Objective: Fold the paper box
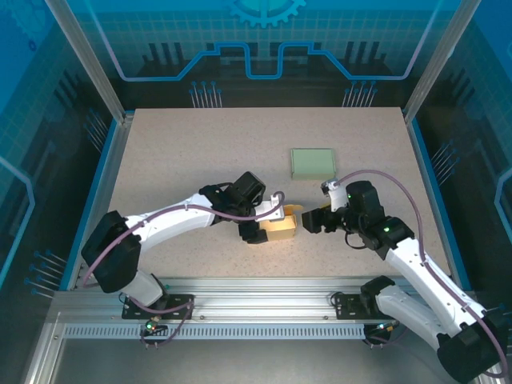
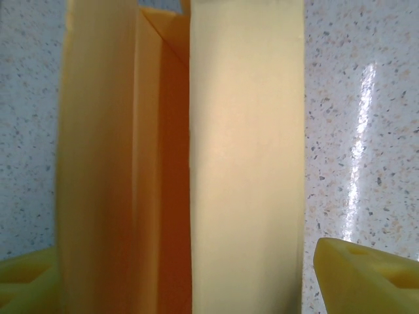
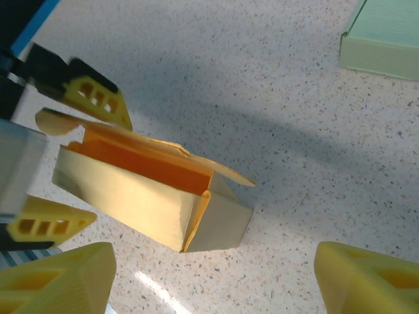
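Left gripper (image 1: 266, 222), jaws astride paper box (image 1: 282, 229), long axis toward right gripper (image 1: 310, 222)

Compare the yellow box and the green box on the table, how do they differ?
Colour: the yellow box is pale yellow outside and orange inside; the green box is pale green. State: the yellow box is open on top with a flap lifted, while the green box is closed and flat-topped. Place: the yellow box lies nearer the front of the table, and the green box farther back. Both rest on the table.
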### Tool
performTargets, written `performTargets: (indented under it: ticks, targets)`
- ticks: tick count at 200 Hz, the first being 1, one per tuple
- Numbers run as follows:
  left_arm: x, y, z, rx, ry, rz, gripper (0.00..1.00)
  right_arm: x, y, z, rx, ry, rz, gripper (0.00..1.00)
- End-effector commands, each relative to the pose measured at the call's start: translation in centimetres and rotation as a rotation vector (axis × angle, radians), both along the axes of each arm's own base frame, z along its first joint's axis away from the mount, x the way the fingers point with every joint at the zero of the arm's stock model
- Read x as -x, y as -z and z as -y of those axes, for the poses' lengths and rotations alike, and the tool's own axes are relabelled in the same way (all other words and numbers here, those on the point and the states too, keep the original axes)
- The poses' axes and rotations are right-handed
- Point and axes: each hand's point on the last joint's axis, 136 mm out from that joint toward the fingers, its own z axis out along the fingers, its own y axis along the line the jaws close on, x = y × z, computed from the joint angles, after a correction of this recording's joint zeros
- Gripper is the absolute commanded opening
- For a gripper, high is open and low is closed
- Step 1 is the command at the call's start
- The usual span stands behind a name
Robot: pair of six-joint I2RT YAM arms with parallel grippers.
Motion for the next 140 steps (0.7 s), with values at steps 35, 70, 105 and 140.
performTargets:
  ticks: [35, 70, 105, 140]
  targets:
    - [-0.4, -4.0, -0.1, 0.095, -0.004, 0.06, 0.82, -0.9, -1.7, 0.4, 0.099, -0.012, 0.098, 0.79]
    - [-1.1, -5.8, -1.1, 0.125, -0.08, 0.115, 0.8, -1.0, -1.1, -0.7, 0.115, -0.07, 0.087, 0.76]
    - [-1.6, -7.4, -3.6, 0.199, -0.282, 0.15, 0.72, -1.5, -0.6, -1.7, 0.133, -0.11, 0.094, 0.71]
    - [-0.9, -7.0, -6.1, 0.276, -0.456, 0.128, 0.7, -1.8, -0.4, -2.4, 0.154, -0.152, 0.094, 0.7]
